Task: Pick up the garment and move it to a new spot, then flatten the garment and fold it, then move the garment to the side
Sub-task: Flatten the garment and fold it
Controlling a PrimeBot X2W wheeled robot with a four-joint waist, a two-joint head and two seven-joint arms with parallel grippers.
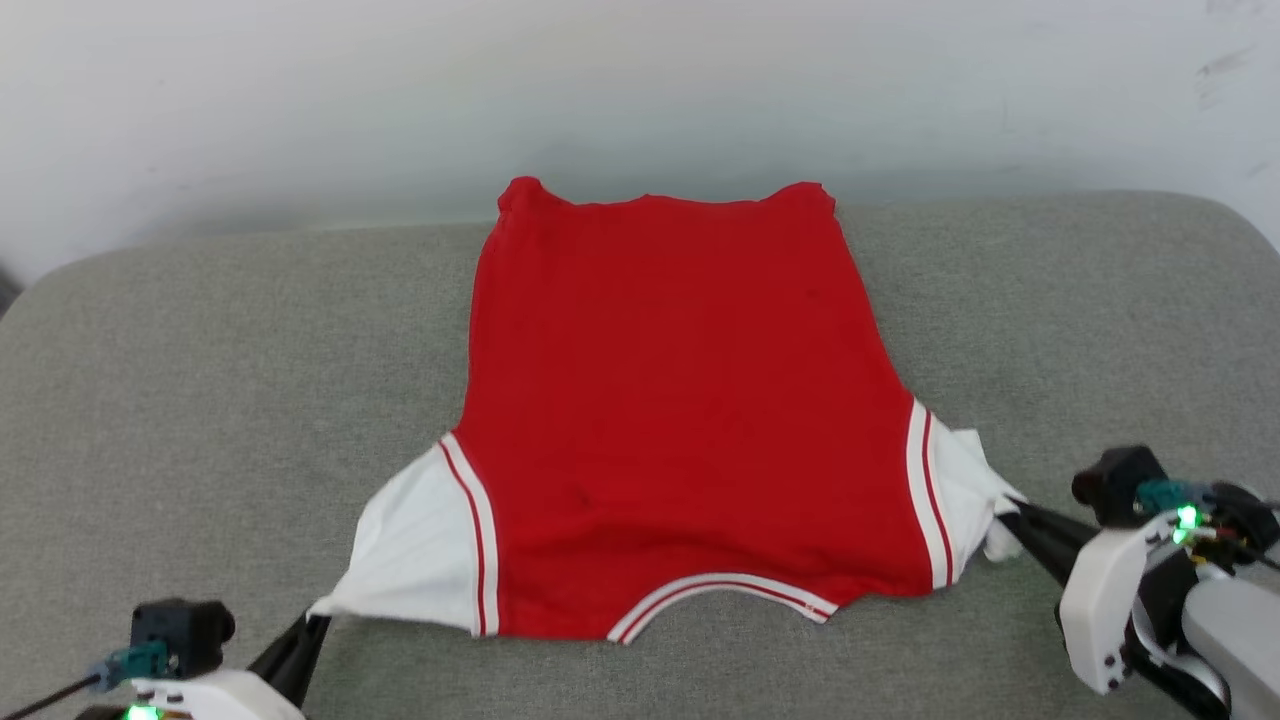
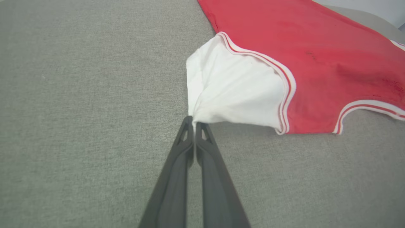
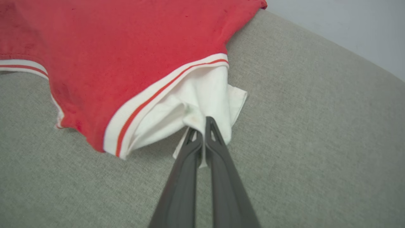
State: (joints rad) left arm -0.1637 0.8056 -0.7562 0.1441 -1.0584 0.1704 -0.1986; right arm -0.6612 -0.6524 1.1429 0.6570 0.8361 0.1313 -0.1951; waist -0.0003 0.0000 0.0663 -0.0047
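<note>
The garment [image 1: 680,400], a red jersey with white sleeves and red-and-white striped trim, lies spread on the grey cushion [image 1: 200,400], plain red side up, collar towards me. At the lower left my left gripper [image 1: 318,618] is shut on the tip of the garment's white sleeve [image 2: 234,91], drawn out to a point at the left gripper [image 2: 193,122]. At the right my right gripper [image 1: 1005,515] is shut on the other white sleeve [image 3: 202,98], which bunches around the right gripper [image 3: 200,125].
The grey cushion [image 3: 316,126] has bare room on both sides of the garment. A pale wall [image 1: 640,90] rises just behind the cushion's far edge.
</note>
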